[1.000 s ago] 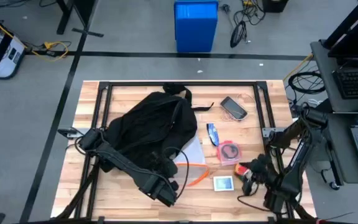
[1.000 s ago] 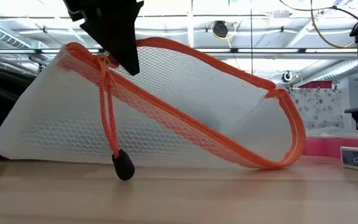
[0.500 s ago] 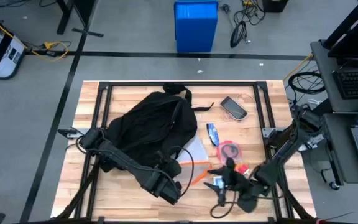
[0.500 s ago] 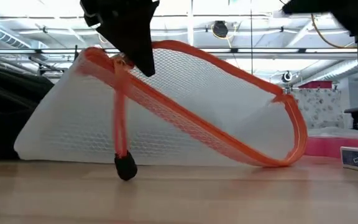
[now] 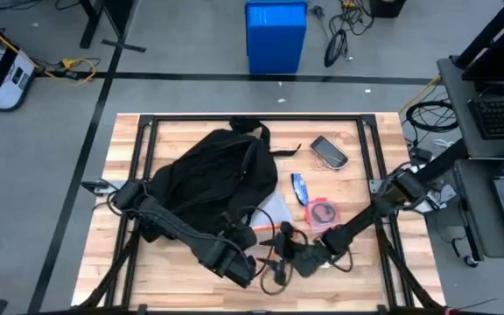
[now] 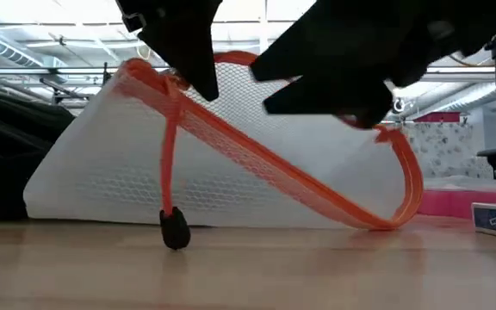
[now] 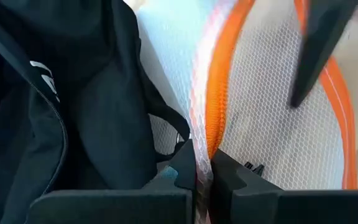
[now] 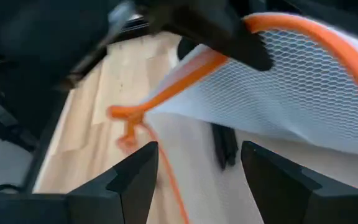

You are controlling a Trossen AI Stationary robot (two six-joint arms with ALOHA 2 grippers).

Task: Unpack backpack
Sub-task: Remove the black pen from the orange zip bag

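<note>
The backpack lies on the desk just behind the left claw, which is clamped on the orange zipper edge of a white mesh pouch, lifting that end. The step in hand looks like holding this pouch open so the right claw can take things out. Next, the right claw, its 2 fingers apart, close beside the pouch and in front of the phone and pink case, would need to reach into the open pouch and close on an item inside.

The left gripper is clamped tight, low over the table; the right gripper, fingers spread, apparently hovers just beside it.
</note>
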